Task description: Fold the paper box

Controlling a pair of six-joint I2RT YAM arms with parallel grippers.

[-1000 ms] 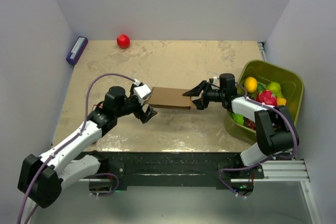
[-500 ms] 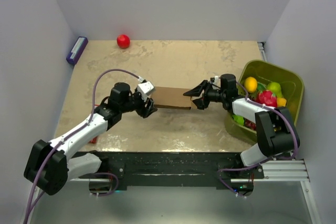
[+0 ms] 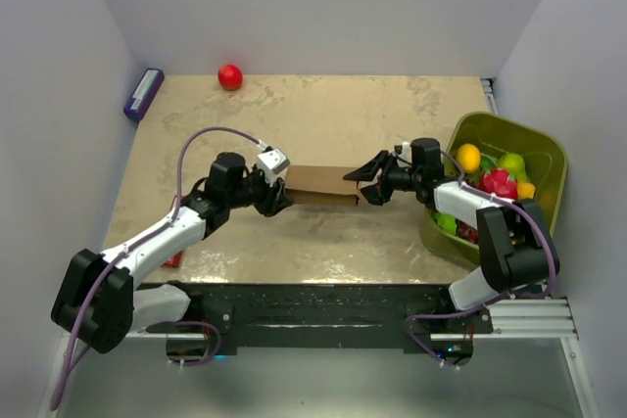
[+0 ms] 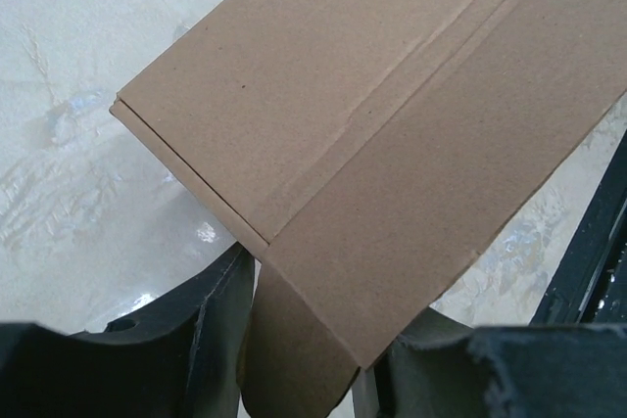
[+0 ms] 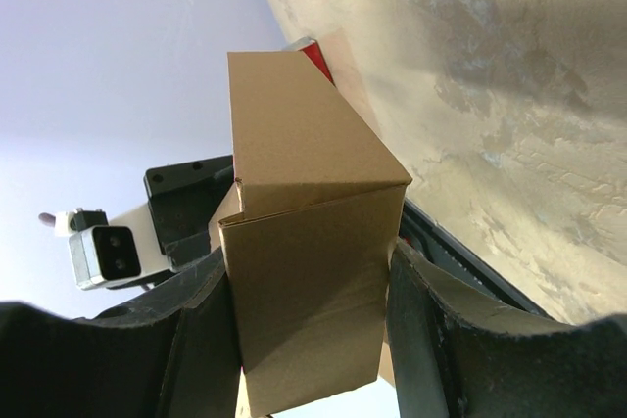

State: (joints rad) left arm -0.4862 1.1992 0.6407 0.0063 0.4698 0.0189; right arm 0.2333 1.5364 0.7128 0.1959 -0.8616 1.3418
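Note:
The paper box [image 3: 318, 184], plain brown cardboard folded into a long flat shape, is held between the two arms over the middle of the table. My right gripper [image 3: 367, 183] is shut on its right end; in the right wrist view both fingers press the sides of the box [image 5: 304, 242] around the gripper's middle [image 5: 309, 320]. My left gripper [image 3: 279, 195] is at the left end. In the left wrist view the box [image 4: 392, 124] fills the frame and its end flap hangs between the fingers [image 4: 211, 330], which hug it at the gripper [image 4: 309, 340].
A green bin [image 3: 509, 129] full of toy fruit stands at the right edge, just behind the right arm. A red ball [image 3: 229, 76] and a small purple box [image 3: 143, 93] lie at the back left. A red pack [image 3: 173, 261] shows under the left arm. Walls enclose three sides.
My left gripper has moved right up to the box's left end and its jaws have narrowed around the end flap. The right gripper and the box have stayed put.

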